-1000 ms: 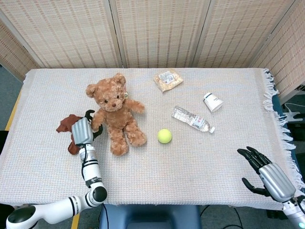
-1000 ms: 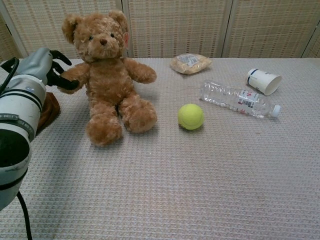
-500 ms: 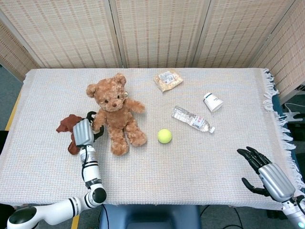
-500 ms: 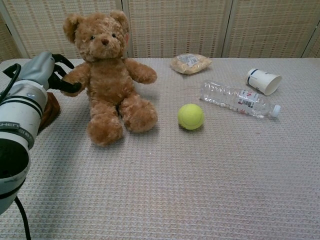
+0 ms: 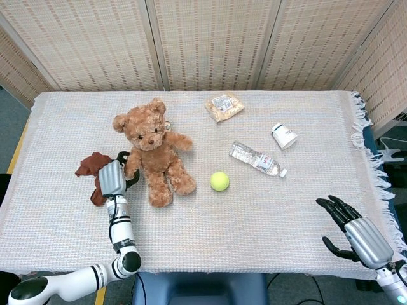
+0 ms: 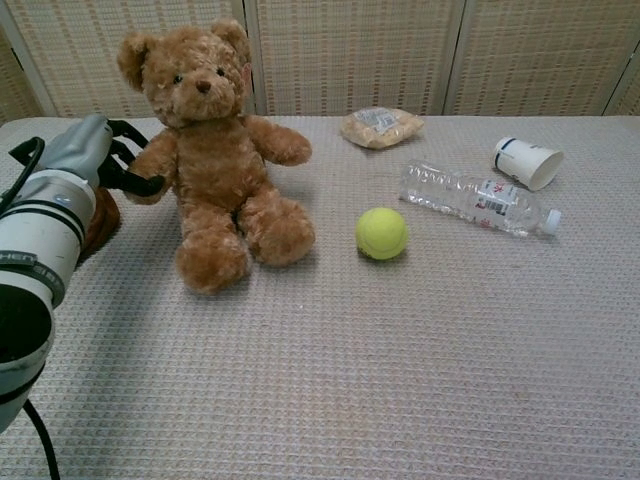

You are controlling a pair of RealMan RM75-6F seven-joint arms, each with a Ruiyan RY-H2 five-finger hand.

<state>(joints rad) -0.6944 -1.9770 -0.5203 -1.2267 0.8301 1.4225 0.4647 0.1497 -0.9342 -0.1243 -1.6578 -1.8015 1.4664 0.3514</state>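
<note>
A brown teddy bear [image 5: 152, 149] [image 6: 215, 165] sits upright on the left half of the cloth-covered table [image 5: 203, 235]. My left hand [image 5: 114, 175] [image 6: 95, 150] grips the bear's arm on its left side, dark fingers wrapped around the paw. A crumpled brown cloth [image 5: 92, 168] lies just left of that hand, partly hidden behind it. My right hand [image 5: 350, 229] hovers at the table's near right corner, fingers spread apart, holding nothing; the chest view does not show it.
A yellow-green tennis ball [image 5: 220, 181] [image 6: 381, 233] lies right of the bear. Beyond it are a clear plastic bottle [image 5: 257, 159] [image 6: 475, 198], a tipped paper cup [image 5: 283, 136] [image 6: 527, 162] and a snack bag [image 5: 224, 106] [image 6: 380, 127]. Wicker screens stand behind.
The left hand has drawn slightly toward the near edge, keeping its hold on the bear's arm. The bear's head has tilted a little leftward. The right hand has not moved.
</note>
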